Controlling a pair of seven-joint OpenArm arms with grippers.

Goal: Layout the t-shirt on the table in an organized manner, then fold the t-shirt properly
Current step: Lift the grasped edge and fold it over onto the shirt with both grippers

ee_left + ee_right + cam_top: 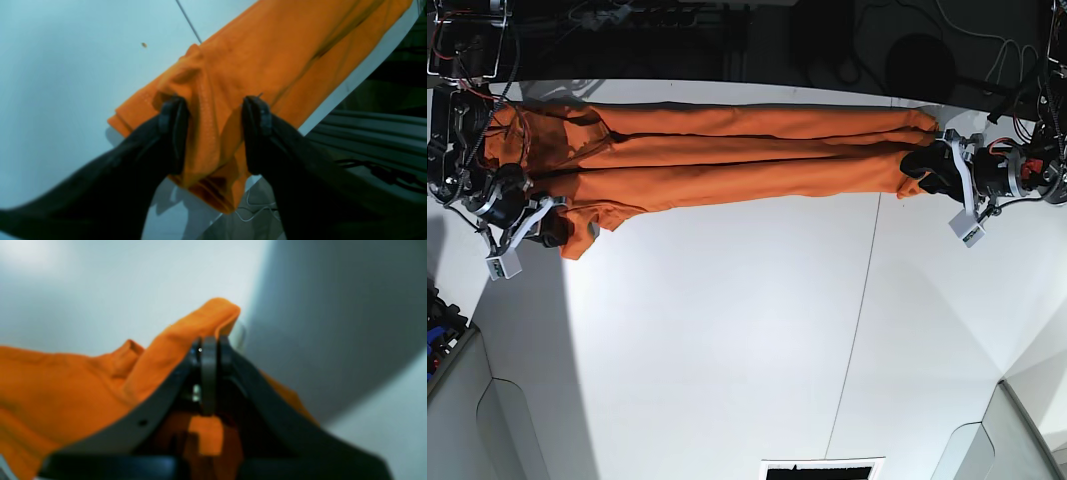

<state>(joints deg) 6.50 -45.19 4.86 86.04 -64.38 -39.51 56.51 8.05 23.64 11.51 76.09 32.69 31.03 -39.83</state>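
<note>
Base view shows the shirt (727, 165) as a long orange band across the top of the table (727, 340), both ends at the grippers. Only left wrist view shows the left gripper (213, 106) part open around a bunched end; right wrist view shows the right gripper (210, 343) clenched on a fold

No text, label, brand, number or sign can be read in any of the three views.
</note>
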